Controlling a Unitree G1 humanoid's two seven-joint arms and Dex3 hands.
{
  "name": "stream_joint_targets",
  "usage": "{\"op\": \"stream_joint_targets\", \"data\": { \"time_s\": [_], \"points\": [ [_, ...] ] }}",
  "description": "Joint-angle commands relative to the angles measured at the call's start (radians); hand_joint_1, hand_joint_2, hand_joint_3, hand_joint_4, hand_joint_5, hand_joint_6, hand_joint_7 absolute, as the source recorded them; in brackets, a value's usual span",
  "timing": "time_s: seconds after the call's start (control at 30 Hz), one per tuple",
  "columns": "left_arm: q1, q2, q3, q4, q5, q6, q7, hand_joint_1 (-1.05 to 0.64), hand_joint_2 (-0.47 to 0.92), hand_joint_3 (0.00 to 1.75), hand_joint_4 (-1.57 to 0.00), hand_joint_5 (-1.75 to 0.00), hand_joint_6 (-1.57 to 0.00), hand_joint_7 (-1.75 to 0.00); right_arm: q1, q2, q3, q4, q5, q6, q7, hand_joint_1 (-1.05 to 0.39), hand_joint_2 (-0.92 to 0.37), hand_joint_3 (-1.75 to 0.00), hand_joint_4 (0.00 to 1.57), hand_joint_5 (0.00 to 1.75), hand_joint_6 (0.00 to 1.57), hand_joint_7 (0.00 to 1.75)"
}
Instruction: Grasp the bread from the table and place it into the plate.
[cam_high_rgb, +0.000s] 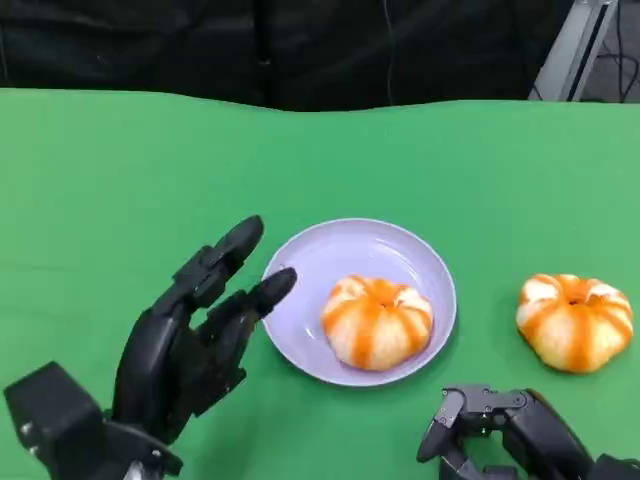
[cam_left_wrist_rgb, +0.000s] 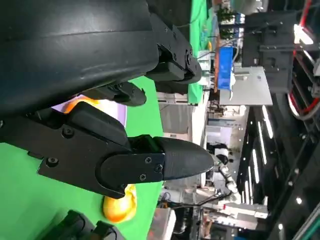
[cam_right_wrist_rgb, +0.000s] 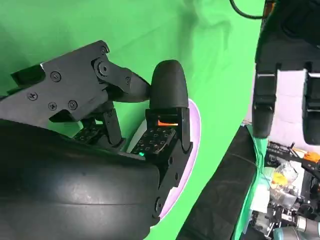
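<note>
One round orange-striped bread bun (cam_high_rgb: 377, 321) sits in the lavender plate (cam_high_rgb: 300, 330); second bun (cam_high_rgb: 574, 321) right on green desk (cam_high_rgb: 100, 180). Left hand (cam_high_rgb: 190, 340) released, fingers spread beside plate; right hand (cam_high_rgb: 500, 430) near, nearly closed, empty.

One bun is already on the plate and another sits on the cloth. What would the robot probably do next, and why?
Probably reach its right hand toward the bun on the table. That bun lies on the green cloth to the right of the plate, nearer the right hand, which holds nothing. The other bun already rests in the plate, and the left hand hovers open beside the plate.
</note>
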Motion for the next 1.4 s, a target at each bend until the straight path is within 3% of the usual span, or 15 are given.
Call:
{"op": "stream_joint_targets", "data": {
  "time_s": [0.03, 0.57, 1.13, 1.23, 1.3, 1.33, 1.4],
  "points": [
    [0.100, 0.005, 0.027, 0.009, -0.014, -0.119, -0.050, -0.74, 0.92, 0.47, -0.62, -0.05, -0.43, -0.03, 0.018, -0.018, -0.009, -0.022, 0.015, -0.001, 0.003, -0.14, -0.68, -0.83, 0.81, 1.47, 0.86, 1.09],
    [0.162, -0.032, 0.067, 0.111, -0.068, -0.205, -0.140, -0.65, 0.92, 0.38, -0.70, -0.03, -0.50, -0.02, 0.021, -0.023, -0.016, -0.027, 0.023, 0.001, 0.017, -0.14, -0.68, -0.85, 0.81, 1.47, 0.86, 1.10],
    [0.140, -0.071, 0.089, 0.217, -0.034, -0.272, -0.115, -0.58, 0.92, 0.32, -0.87, -0.04, -0.64, -0.03, 0.021, -0.024, -0.019, -0.034, 0.024, 0.012, 0.022, -0.13, -0.67, -0.86, 0.81, 1.45, 0.87, 1.09],
    [0.133, -0.070, 0.084, 0.218, 0.019, -0.272, -0.074, -0.29, 0.92, 0.23, -0.88, -0.03, -0.68, -0.03, 0.020, -0.025, -0.019, -0.035, 0.028, 0.014, 0.029, -0.13, -0.67, -0.86, 0.81, 1.46, 0.86, 1.09],
    [0.127, -0.068, 0.081, 0.227, 0.064, -0.293, -0.047, -0.24, 0.92, 0.22, -0.88, -0.03, -0.68, -0.03, 0.020, -0.025, -0.020, -0.035, 0.027, 0.015, 0.029, -0.13, -0.67, -0.86, 0.81, 1.46, 0.86, 1.09],
    [0.123, -0.066, 0.078, 0.235, 0.093, -0.309, -0.031, -0.08, 0.92, 0.25, -0.87, -0.02, -0.72, -0.04, 0.019, -0.026, -0.021, -0.035, 0.026, 0.016, 0.029, -0.14, -0.67, -0.86, 0.81, 1.46, 0.86, 1.10],
    [0.115, -0.061, 0.072, 0.250, 0.143, -0.334, 0.000, 0.02, 0.92, 0.28, -0.86, -0.01, -0.75, -0.04, 0.018, -0.026, -0.021, -0.032, 0.025, 0.013, 0.029, -0.14, -0.67, -0.86, 0.81, 1.46, 0.86, 1.10]
  ]
}}
